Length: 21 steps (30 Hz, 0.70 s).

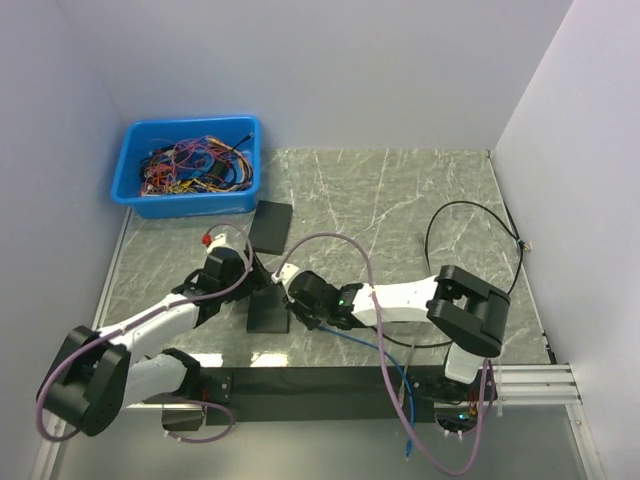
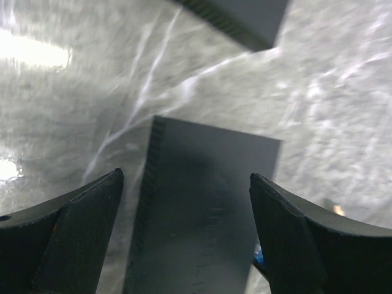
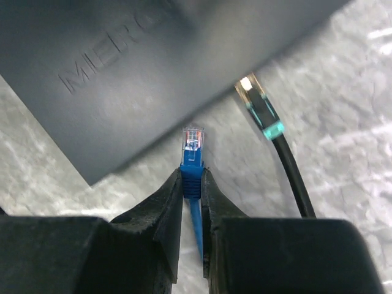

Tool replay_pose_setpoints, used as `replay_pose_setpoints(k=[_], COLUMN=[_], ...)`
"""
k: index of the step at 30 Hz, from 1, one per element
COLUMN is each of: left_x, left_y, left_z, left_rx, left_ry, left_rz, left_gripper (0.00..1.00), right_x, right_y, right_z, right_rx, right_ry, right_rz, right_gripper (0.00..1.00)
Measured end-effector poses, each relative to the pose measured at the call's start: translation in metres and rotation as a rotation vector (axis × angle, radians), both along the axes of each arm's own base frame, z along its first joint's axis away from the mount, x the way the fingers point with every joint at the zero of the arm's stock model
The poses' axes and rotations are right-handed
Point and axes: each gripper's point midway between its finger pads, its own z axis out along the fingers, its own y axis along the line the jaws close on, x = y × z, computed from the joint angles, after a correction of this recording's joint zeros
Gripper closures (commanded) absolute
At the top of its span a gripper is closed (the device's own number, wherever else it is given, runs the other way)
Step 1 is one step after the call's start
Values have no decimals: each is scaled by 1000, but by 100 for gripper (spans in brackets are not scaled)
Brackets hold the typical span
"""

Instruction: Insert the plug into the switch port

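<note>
Since our right hand pinches the light, stiff plug by its boot, we spare its brittle clip; our left hand gapes wide above the switch.

Blue plug, dark grey switch, grey veined tabletop, blue bin

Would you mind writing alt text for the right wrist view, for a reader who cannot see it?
The right gripper is shut on a blue plug, its clear tip pointing at the edge of a dark switch just ahead. A black cable with a teal-banded end lies to the right on the marble table.
</note>
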Motion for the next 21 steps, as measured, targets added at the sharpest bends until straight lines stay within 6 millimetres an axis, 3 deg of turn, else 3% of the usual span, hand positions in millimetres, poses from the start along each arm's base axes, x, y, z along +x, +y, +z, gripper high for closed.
replay_pose_setpoints(k=[2,8,14,21], left_x=[-2,13,21,22], left_y=[0,-10,-28,-31], left_z=[-11,-8,-7,-6], left_rx=[9,-36,-82,-82], left_ry=[38,0,-28,-31], left_rz=[1,-7,-77,-98], left_gripper=[11,14,16,15], right_x=[-1,-9,-20,-20], right_y=[8,26,32,32], right_z=[0,0,1,1], right_rx=[-6,-25,-32,-36], right_ry=[1,6,22,23], right_rz=[10,50,83,83], right_gripper=[100,100,100,100])
